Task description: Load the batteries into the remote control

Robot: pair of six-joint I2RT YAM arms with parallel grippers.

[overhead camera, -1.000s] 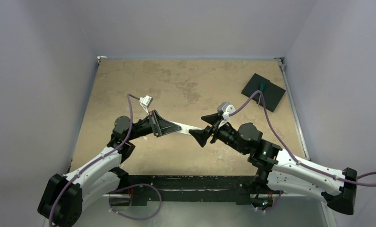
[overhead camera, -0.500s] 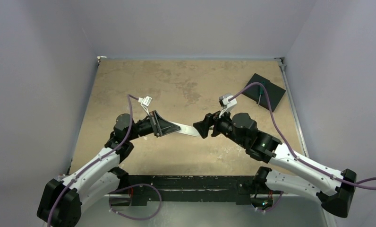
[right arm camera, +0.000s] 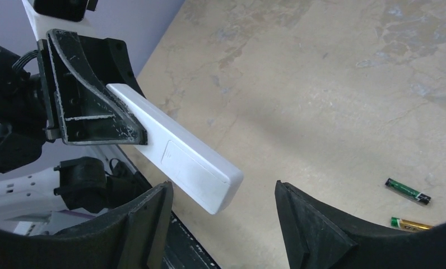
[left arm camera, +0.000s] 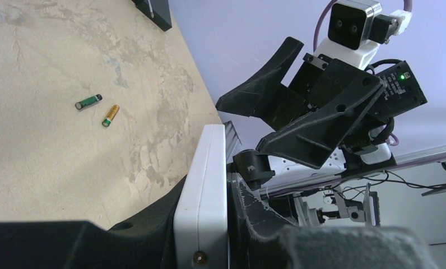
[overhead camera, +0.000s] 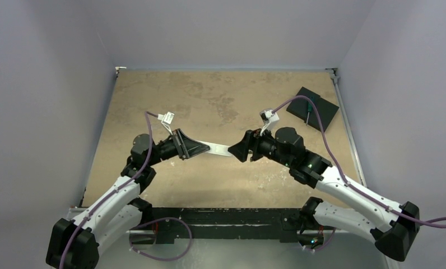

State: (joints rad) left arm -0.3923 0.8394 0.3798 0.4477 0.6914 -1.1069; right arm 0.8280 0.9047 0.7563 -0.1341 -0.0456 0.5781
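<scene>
Left arm stretched inward over surface (overhead camera: 209,95). Left tool (overhead camera: 201,149) clenched on remote control (overhead camera: 219,149), which is held aloft, roughly level, free end pointing right. Right arm faces it. Right tool (overhead camera: 239,151) spread, fingers flanking remote's free end, not touching. Dark-green battery (left arm camera: 88,101) and gold battery (left arm camera: 110,115) lie close together on surface.

A robotics lab cell: plain lavender walls (overhead camera: 226,33) box in a mottled tan table (overhead camera: 209,95).

Mottled tan table (overhead camera: 209,101) with a black square pad (overhead camera: 312,108) at its far right corner. Green-black battery (left arm camera: 88,101) and gold battery (left arm camera: 110,115) side by side, apart from that pad.
</scene>
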